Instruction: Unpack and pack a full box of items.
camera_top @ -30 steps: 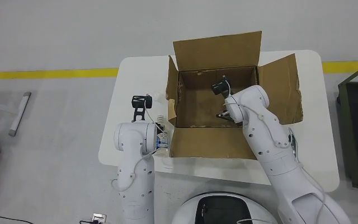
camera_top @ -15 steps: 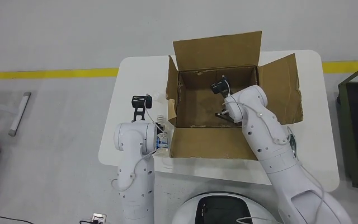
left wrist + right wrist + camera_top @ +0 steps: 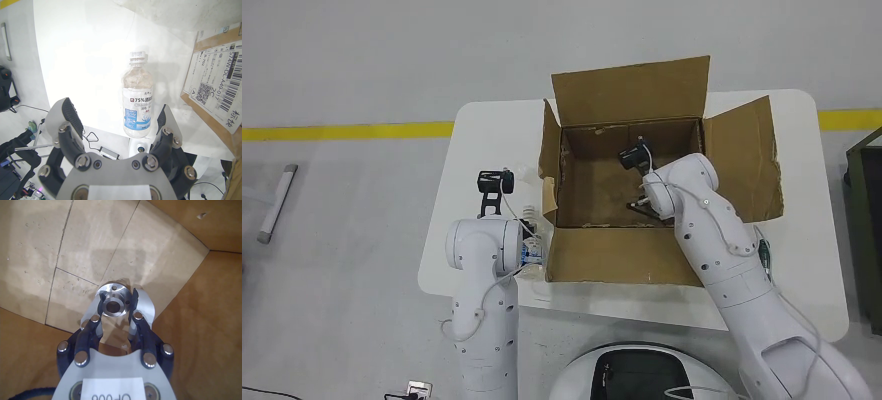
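The open cardboard box (image 3: 582, 255) stands mid-table, its floor bare where it shows. My right gripper (image 3: 640, 205) is down inside it near the right wall, closing on a round steel flanged part (image 3: 113, 300) close above the box floor (image 3: 75, 247); in the right wrist view the right gripper (image 3: 118, 294) has its pads either side of the part's hub. A clear bottle (image 3: 137, 94) with a white cap and blue-white label lies on its side on the white table (image 3: 85, 56), left of the box. My left gripper (image 3: 116, 106) is open beside it, not touching. The bottle (image 3: 529, 214) also appears from above.
All box flaps are folded outward, and the left flap (image 3: 213, 75) carries shipping labels close to the bottle. A small greenish object (image 3: 763, 258) lies on the table right of the box, partly behind my right arm. A dark bin (image 3: 867, 200) stands off the table's right end.
The right arm has edged slightly to the left inside the box with the steel part between its closing fingers. The left arm and the bottle have stayed still.
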You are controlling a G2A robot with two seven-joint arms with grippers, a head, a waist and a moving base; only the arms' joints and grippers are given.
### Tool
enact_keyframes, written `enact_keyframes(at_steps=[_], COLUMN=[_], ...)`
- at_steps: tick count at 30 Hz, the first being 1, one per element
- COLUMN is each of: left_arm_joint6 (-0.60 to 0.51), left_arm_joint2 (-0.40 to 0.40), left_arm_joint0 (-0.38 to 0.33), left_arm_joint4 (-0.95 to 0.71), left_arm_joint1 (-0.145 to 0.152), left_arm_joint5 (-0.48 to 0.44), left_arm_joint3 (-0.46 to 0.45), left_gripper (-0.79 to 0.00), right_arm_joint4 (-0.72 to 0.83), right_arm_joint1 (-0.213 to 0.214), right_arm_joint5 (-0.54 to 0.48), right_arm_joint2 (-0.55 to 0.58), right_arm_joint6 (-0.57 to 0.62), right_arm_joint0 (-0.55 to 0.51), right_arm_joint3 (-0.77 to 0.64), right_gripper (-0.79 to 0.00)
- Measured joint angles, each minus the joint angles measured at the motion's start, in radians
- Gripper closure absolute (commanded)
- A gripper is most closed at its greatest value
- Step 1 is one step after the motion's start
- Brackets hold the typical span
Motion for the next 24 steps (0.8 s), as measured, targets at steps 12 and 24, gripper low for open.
enact_keyframes(at_steps=[12,24], left_arm_joint6=[0.000,0.000], left_arm_joint2=[0.000,0.000], left_arm_joint0=[0.000,0.000], left_arm_joint4=[0.000,0.000], left_arm_joint1=[0.000,0.000], left_arm_joint5=[0.000,0.000], left_arm_joint3=[0.000,0.000], left_gripper=[-0.785,-0.785], right_arm_joint4=[0.060,-0.050], right_arm_joint1=[0.009,0.046], right_arm_joint5=[0.040,0.022], right_arm_joint2=[0.081,0.278], right_arm_joint6=[0.017,0.121], right_arm_joint0=[0.048,0.102], right_arm_joint3=[-0.244,-0.595], right_gripper=[0.000,0.000])
